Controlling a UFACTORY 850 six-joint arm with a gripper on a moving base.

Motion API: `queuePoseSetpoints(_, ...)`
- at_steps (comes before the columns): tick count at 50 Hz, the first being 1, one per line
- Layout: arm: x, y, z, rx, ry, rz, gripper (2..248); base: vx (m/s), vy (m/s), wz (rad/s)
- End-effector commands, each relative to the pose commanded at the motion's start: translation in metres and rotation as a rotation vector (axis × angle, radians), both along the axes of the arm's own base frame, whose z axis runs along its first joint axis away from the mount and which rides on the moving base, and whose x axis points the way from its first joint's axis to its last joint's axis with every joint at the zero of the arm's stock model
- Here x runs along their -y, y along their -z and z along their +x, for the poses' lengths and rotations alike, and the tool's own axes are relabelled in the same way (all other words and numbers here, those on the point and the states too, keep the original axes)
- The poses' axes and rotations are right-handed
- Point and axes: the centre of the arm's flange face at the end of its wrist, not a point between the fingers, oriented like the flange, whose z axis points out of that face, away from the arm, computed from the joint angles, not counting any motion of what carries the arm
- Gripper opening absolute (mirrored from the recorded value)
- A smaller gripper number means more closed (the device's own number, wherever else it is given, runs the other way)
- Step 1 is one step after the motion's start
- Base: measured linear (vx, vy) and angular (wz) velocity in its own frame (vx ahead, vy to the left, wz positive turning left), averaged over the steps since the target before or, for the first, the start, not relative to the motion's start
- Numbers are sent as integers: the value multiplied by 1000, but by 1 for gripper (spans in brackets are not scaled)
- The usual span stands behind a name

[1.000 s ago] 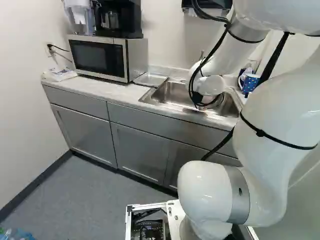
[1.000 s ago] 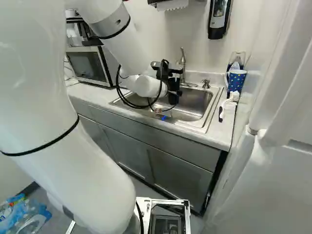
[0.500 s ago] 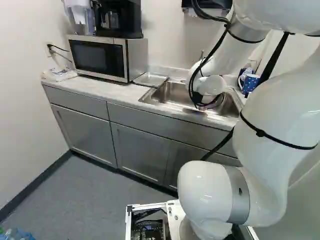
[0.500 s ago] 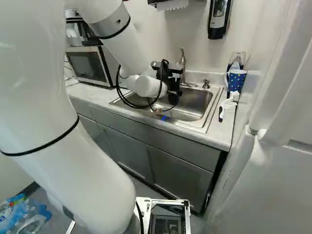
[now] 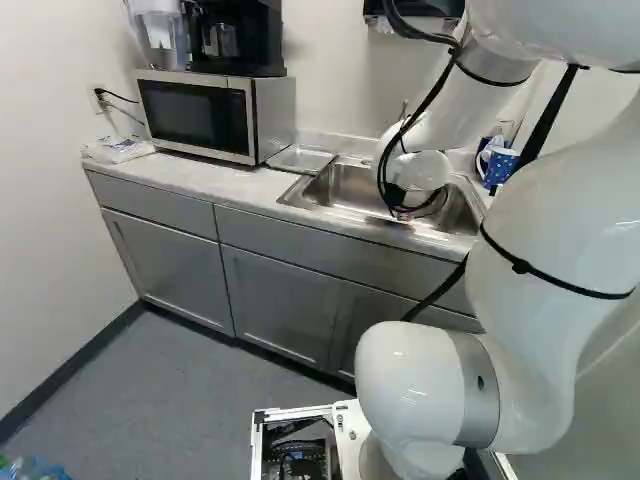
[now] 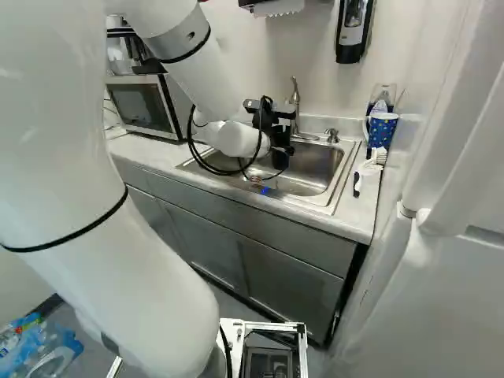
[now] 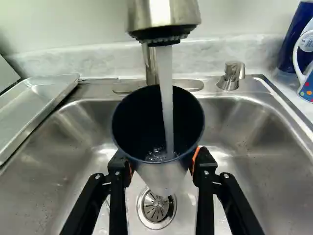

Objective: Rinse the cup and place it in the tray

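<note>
In the right base view my gripper [image 6: 273,132] is over the sink, its fingertips hard to make out. Seen from the wrist, the gripper [image 7: 162,165] is shut on a cup [image 7: 164,178], dark inside and silvery outside, with one finger at each side. The cup's open mouth faces the camera under the faucet [image 7: 164,14]. A stream of water falls into it, and bubbling water shows inside. Below the cup is the sink drain [image 7: 155,208]. The shallow metal tray [image 7: 41,105] lies beside the sink, and also shows in the left base view next to the microwave [image 5: 196,116].
The sink rim [image 6: 340,177] surrounds the gripper's area. A soap pump [image 7: 231,76] stands behind the sink. Beside it on the counter are a blue dotted mug [image 6: 382,130], a dark blue container [image 7: 296,39] and a white brush [image 6: 370,165]. A dispenser [image 6: 353,31] hangs on the wall.
</note>
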Motion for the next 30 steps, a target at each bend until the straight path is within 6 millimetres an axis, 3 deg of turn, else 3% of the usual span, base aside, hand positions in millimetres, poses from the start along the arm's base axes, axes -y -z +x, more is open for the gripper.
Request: queuePoseSetpoints(30, 0, 0, 0, 0, 0, 0, 126, 0, 0, 0)
